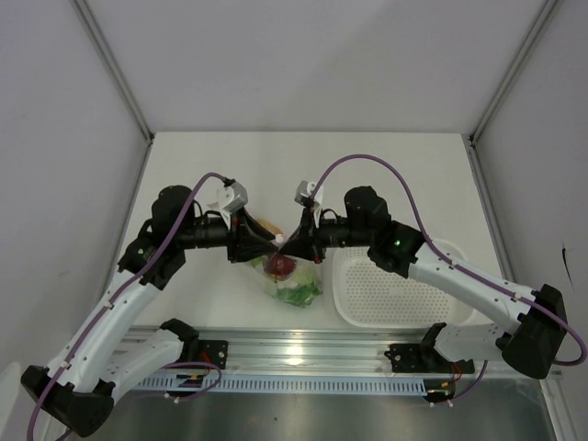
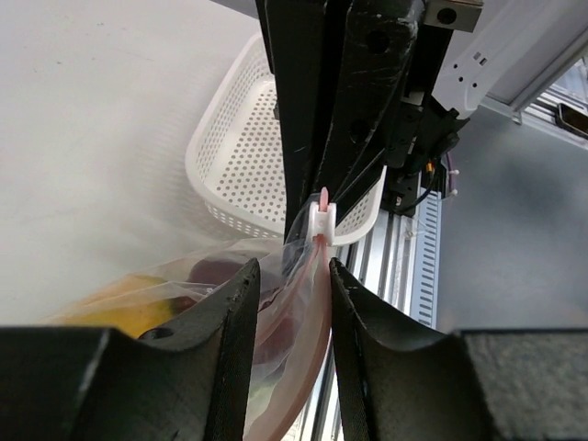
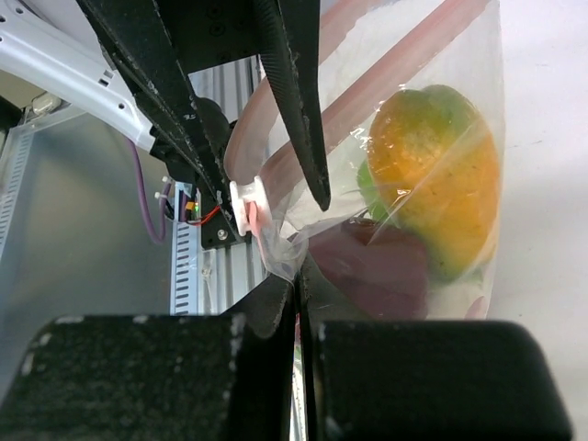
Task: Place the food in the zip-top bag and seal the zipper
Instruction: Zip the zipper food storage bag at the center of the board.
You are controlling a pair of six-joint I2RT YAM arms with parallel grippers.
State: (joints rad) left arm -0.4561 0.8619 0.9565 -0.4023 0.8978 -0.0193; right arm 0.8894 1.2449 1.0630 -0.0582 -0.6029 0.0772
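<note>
From above, the left tool (image 1: 265, 245) and right tool (image 1: 290, 245) hide the zip-top bag's (image 1: 309, 277) mouth; the right arm (image 1: 459, 276) covers the perforated basket's (image 1: 386, 292) far corner. In the left wrist view the bag's lower part is cut off

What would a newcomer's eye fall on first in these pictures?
Two grippers meet in the centre with the zip-top bag between them: the right gripper is shut on its corner, the left gripper's fingers stand apart around the zipper. A yellow-orange fruit and a dark red apple show inside; a white perforated basket lies at right.
</note>
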